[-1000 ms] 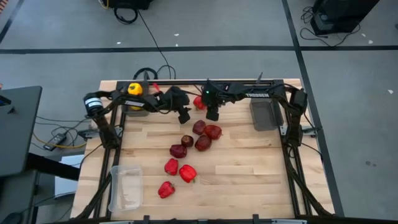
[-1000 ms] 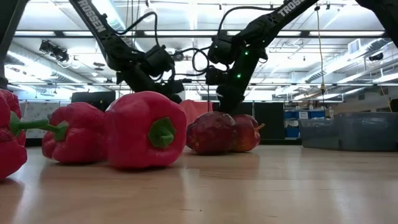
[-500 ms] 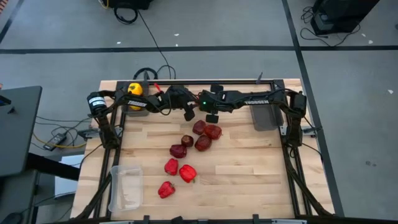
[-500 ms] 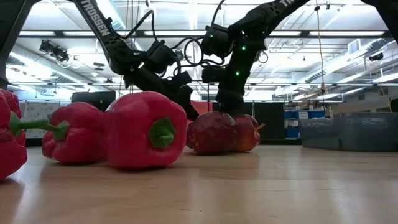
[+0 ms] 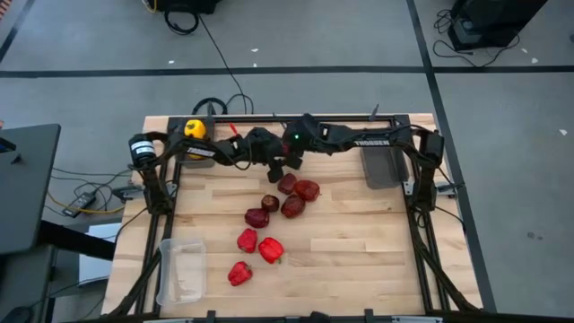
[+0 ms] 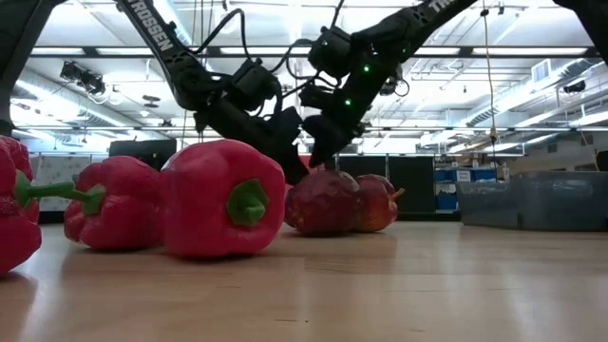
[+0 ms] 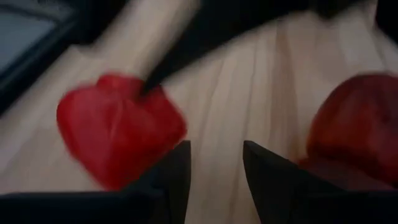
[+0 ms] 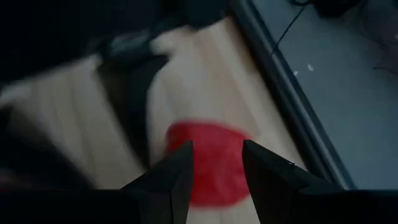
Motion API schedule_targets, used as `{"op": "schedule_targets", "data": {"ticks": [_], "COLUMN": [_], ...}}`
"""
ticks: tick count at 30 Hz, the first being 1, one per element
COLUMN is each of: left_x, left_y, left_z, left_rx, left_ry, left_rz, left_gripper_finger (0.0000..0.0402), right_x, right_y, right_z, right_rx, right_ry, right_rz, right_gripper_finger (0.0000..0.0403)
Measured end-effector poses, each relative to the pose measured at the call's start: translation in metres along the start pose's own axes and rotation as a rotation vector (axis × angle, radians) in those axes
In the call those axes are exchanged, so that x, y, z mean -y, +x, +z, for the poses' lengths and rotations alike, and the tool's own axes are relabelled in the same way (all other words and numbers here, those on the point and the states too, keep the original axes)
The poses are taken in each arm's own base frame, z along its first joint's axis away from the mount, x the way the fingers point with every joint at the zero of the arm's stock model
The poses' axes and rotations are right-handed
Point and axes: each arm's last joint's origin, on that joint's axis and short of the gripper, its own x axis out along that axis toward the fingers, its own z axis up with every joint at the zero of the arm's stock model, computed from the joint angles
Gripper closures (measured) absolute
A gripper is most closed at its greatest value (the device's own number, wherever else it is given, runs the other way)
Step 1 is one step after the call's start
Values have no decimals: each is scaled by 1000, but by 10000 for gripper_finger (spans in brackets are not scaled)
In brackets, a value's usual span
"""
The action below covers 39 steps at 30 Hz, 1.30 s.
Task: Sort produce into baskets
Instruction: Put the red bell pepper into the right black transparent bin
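We are finding sorting barely begun: one yellow pepper [image 5: 194,128] sits in the left grey tray [image 5: 201,160], red produce [image 5: 270,249] lies loose mid-table. Both grippers [image 5: 277,167] [image 5: 291,162] are hovering, parted, empty.

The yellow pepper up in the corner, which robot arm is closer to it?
Left. The left gripper is partway across from the yellow pepper; the right gripper is just beyond it, farther away.

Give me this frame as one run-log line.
phase: sorting | left claw: open, empty, over table's far edge | right claw: open, empty, above red pepper | yellow pepper: in grey basket | clear basket: empty
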Motion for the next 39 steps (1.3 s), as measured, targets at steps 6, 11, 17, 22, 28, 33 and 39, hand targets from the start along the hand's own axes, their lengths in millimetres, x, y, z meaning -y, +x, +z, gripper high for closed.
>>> {"op": "schedule_targets", "data": {"ticks": [6, 11, 17, 22, 28, 33, 39], "left_x": [-3, -18, -23, -23, -20, -18, -15], "left_y": [-12, -19, -18, -17, -16, -16, -16], "left_z": [-4, -2, -7, -1, 1, 1, -4], "left_rx": [-111, -116, -138, -85, -59, -69, -124], "left_ry": [-20, -34, -54, -46, -38, -24, -19], "left_rz": [46, 128, 141, 140, 132, 127, 104], "left_gripper_finger": [250, 250, 250, 250, 250, 250, 250], "right_x": [28, 44, 44, 44, 54, 49, 38], "right_y": [23, 31, 10, -18, -51, -65, -53], "right_z": [-7, -20, -29, -30, -25, -13, -18], "right_rx": [-1, -84, -231, -286, -274, -147, -218], "right_ry": [95, 159, 101, 54, 46, -121, -512], "right_rz": [102, 209, 248, 258, 193, 220, 108], "right_gripper_finger": [261, 274, 288, 293, 292, 288, 228]}}
